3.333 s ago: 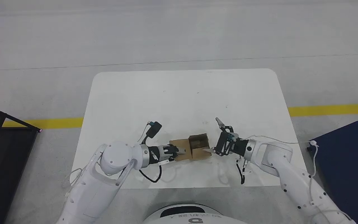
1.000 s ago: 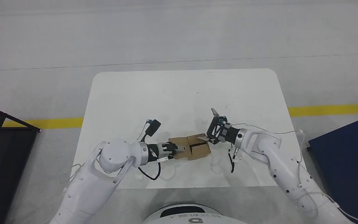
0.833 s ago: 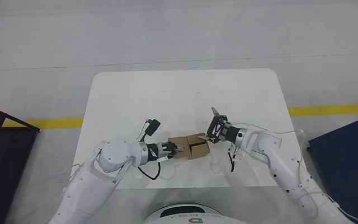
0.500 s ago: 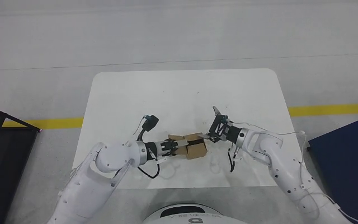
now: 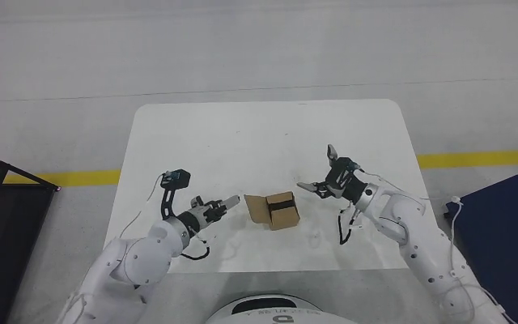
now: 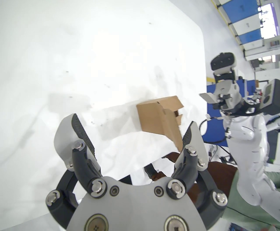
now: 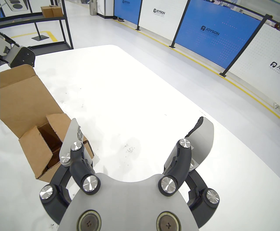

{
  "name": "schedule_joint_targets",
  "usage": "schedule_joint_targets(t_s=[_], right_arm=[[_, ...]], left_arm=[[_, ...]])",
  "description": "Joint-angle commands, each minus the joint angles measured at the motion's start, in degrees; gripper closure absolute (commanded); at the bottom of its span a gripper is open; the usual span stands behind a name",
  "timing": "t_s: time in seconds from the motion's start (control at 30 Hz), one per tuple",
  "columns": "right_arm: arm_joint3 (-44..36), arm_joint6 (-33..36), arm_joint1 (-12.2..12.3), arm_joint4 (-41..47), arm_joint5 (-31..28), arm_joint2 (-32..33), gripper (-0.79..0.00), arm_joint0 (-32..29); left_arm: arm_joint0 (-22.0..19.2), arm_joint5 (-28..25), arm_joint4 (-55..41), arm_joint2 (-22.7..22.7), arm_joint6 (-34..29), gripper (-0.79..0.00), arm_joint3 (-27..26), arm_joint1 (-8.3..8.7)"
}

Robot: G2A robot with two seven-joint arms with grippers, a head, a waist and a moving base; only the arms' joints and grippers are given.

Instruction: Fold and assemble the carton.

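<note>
On the bench (image 5: 243,138), carton (image 5: 273,210): released, flap open; assembly looked unfinished.
Left tool (image 5: 218,204): spread, withdrawn to carton's 9 o'clock.
Right tool (image 5: 318,170): spread, withdrawn to 2 o'clock.

1 brown carton (image 5: 273,210) is counted on 1 white table (image 5: 267,138). 2 grippers are seen, the left gripper (image 6: 133,120) and the right gripper (image 5: 316,168), each fitted with 2 fingers (image 7: 205,129). In the top view, 1 yellow floor line (image 5: 81,176) is marked. In the right wrist view, 1 black shelf rack (image 7: 32,19) is found.
</note>
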Motion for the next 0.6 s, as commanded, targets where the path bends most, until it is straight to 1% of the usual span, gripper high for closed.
schedule_joint_targets(t_s=[0.0,0.07,0.17,0.3,0.43,0.57], right_arm=[[0.3,0.1,0.0,0.6,0.4,0.6,-0.785,-0.3],[0.6,0.7,0.0,0.7,1.0,0.8,-0.785,-0.6],[0.9,1.7,-0.1,-0.5,1.8,0.6,-0.785,-0.8],[1.9,2.5,-0.3,-2.2,2.7,0.0,-0.785,-1.1],[2.2,4.0,-0.4,-3.4,3.3,-0.6,-0.785,-1.9],[2.3,5.4,-0.6,-4.6,3.5,-1.7,-0.785,-1.8]], left_arm=[[1.8,0.5,1.8,-0.5,1.0,-0.785,0.0,0.10],[2.3,0.7,3.0,-0.5,1.8,-0.785,0.7,0.10],[1.4,1.3,6.5,1.6,1.7,-0.785,2.0,0.03],[-2.1,1.8,9.2,5.7,1.2,-0.785,4.4,-0.44],[-6.2,0.2,6.9,9.7,-0.3,-0.785,6.4,-1.19],[-9.5,-1.1,5.2,12.3,-1.1,-0.785,8.3,-1.81]])
